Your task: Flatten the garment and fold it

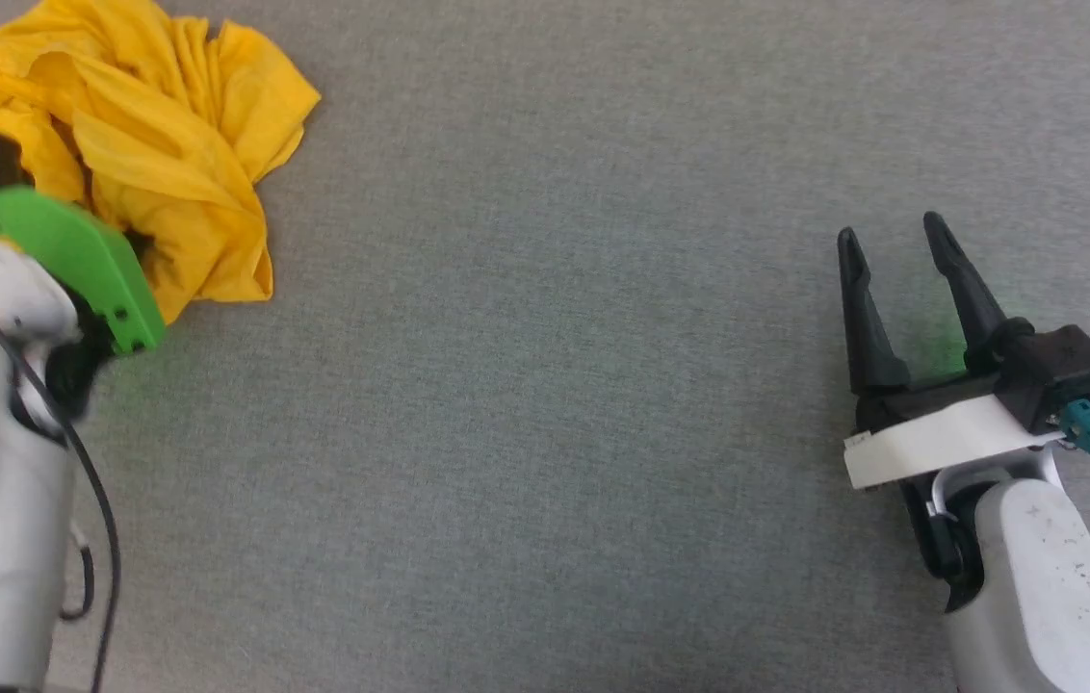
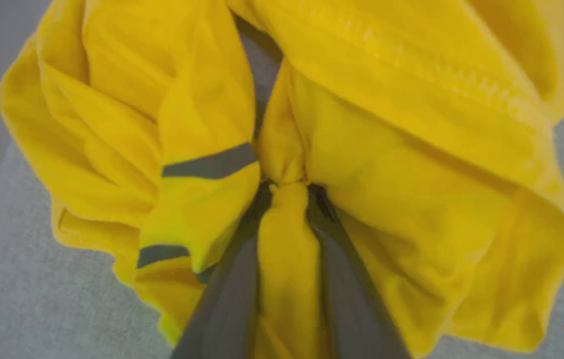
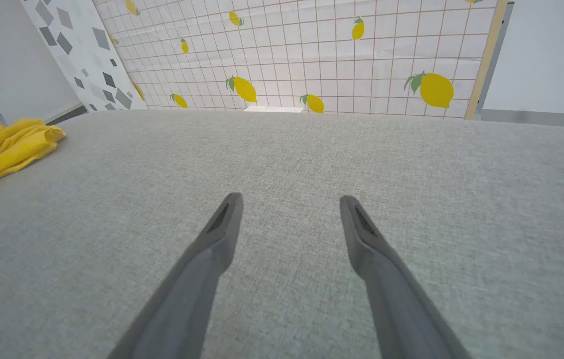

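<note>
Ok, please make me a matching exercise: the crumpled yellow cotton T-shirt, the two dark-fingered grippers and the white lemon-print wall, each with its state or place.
1. crumpled mustard-yellow cotton T-shirt
2. left gripper
3. right gripper
4. white lemon-print wall

a. open, over the grey fabric surface
b. upright, beyond the surface's far edge
c. heaped, unfolded
d. shut on a yellow fold

Pairs: 1-c, 2-d, 3-a, 4-b

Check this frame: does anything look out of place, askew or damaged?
The yellow garment lies bunched in a heap at the far left of the grey surface; the left gripper has its jaws shut on a fold. The right gripper is open, apart. No damage shows.
</note>
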Robot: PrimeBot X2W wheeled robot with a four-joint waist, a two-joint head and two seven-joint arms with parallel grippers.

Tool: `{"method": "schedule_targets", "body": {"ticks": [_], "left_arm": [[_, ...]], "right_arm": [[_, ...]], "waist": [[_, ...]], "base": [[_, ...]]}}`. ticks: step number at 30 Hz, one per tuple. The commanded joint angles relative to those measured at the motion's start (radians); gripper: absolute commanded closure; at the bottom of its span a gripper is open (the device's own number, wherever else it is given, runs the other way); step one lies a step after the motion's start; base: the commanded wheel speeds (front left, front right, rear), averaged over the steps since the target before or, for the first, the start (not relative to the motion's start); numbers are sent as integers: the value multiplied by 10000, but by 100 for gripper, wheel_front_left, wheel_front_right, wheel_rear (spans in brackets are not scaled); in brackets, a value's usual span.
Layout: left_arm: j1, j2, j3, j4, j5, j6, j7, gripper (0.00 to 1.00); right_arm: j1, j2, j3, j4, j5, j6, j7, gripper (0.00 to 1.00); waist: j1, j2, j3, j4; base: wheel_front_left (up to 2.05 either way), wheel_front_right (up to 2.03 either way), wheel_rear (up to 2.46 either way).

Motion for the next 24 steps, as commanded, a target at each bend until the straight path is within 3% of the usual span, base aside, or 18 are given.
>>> {"method": "schedule_targets", "body": {"ticks": [1, 5, 9, 16, 24], "left_arm": [[546, -85, -38, 26, 355, 251, -776, 100], [519, 133, 416, -570, 1257, 901, -3810, 100], [414, 210, 334, -1065, 1978, 1101, -5735, 100], [-43, -107, -178, -2286, 2486, 1104, -6846, 100], [-527, -1347, -1280, -3212, 2358, 765, -6854, 100]], "right_arm": [[78, -8, -25, 122, 95, -15, -100, 0], [480, -8, -155, 423, 250, -15, -205, 0], [1067, -8, -378, 644, 388, -15, -264, 0], [1736, -8, -471, 640, 537, -15, -276, 0], [2028, -8, -374, 461, 592, -15, -116, 0]], "waist": [[-1, -1, -853, 105], [-1, -1, -1931, 108], [-1, -1, -3034, 43], [-1, -1, -4199, -624], [-1, -1, -4694, -1913]], "base": [[0, 0, 0], [0, 0, 0], [0, 0, 0], [0, 0, 0], [0, 0, 0]]}}
